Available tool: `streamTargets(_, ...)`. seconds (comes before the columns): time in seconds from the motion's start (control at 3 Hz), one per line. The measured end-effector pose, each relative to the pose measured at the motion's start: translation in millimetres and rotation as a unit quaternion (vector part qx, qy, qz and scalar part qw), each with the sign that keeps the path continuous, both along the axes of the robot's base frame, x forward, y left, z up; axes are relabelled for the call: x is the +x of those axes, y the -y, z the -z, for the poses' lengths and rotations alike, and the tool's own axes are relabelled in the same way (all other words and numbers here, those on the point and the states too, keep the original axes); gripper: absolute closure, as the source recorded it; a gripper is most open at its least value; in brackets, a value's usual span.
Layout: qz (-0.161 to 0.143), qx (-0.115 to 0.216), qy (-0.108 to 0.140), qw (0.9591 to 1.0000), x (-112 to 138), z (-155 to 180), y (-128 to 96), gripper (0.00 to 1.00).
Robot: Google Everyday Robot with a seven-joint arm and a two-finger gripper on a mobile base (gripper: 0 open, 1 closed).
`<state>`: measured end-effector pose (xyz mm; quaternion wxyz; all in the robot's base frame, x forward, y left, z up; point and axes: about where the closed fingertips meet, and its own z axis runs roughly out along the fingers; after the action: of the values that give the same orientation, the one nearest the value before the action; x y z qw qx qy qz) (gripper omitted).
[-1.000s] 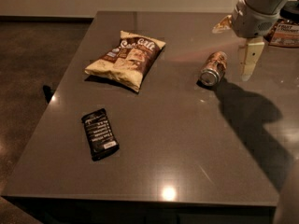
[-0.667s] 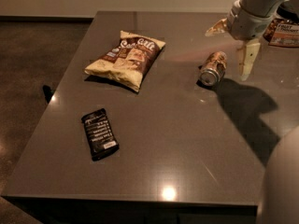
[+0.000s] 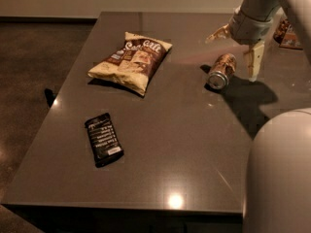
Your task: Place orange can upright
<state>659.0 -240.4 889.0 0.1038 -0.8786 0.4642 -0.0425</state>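
Obs. 1, surroundings. You had one table [image 3: 184, 130] filling most of the frame, with four loose items on it.
- One chip bag [image 3: 131, 61] lay flat at upper centre-left, well apart from the can.
- One black wrapped bar [image 3: 103, 139] lay flat at lower left, near the table's left edge.
- One printed packet [image 3: 286, 33] sat at the far upper right edge, partly hidden behind your arm [image 3: 257, 8], too cut off to name.
- The orange can [image 3: 223, 68] lay on its side at upper right, its silver end turned toward the lower left of the frame.

No object lay between the can and the bag, only bare tabletop. The arm's shadow [image 3: 248, 101] fell across the tabletop just right of and below the can. A pale rounded part of the robot body [image 3: 279, 174] blocked the lower right corner.

Obs. 2, gripper. Your gripper [image 3: 231, 57] hung at upper right, directly over the can, with both fingers [image 3: 253, 62] spread wide. One pointed to the left and slightly down, and the other straight down, just right of the can. Neither finger was in contact with the can.

Obs. 3, materials.
- The tabletop was dark, smooth and glossy, with a bright light spot [image 3: 175, 200] near its front edge.
- The can was a slim metal cylinder with an orange-brown patterned body.
- The bag was crinkled yellow-brown foil, pillow-shaped.
- The bar was a flat rectangle in a dark wrapper with pale print.
- The fingers were cream-coloured and tapered.
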Motion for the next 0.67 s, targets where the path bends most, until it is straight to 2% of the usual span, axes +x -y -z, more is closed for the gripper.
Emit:
streamTargets(0.33, -0.024, -0.027, 0.001, 0.9994, 11, 9, 6, 0.0)
streamTargets(0.67, -0.044, -0.057, -0.008, 0.9974, 18, 21, 14, 0.0)
